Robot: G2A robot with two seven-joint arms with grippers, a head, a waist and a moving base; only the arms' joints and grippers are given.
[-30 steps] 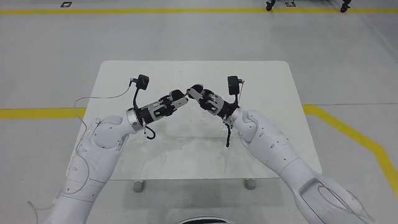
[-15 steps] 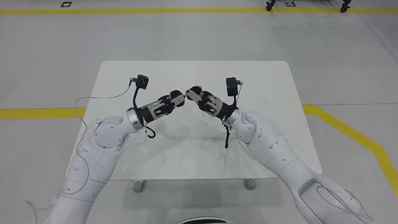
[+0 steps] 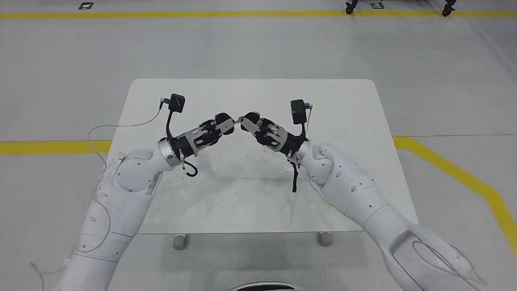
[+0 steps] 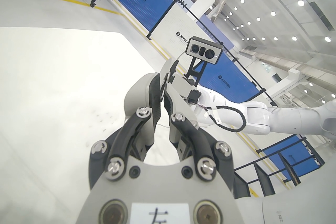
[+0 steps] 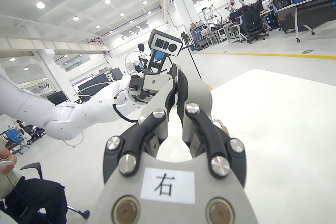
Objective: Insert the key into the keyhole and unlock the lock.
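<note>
My left gripper (image 3: 229, 121) and right gripper (image 3: 244, 119) meet tip to tip above the middle of the white table (image 3: 161, 97). The left gripper's (image 4: 163, 93) ribbed pads stand almost together, and so do the right gripper's (image 5: 176, 96). Whatever lies between the tips is hidden where the fingers overlap, so I cannot make out the key. A small brass padlock (image 5: 222, 126) with a silver shackle lies on the table just behind one right finger (image 5: 197, 101).
The table's far corner (image 4: 115, 34) and far edge (image 5: 288, 75) are near. Beyond them lie bare floor with yellow lines (image 3: 242, 14), blue barriers (image 4: 147, 1) and desks (image 5: 302, 9). A seated person's leg (image 5: 29, 191) is beside the table.
Both grippers have shifted a little to the left together, tips still touching. The left arm's wrist has drawn back and the right arm has stretched after it.
</note>
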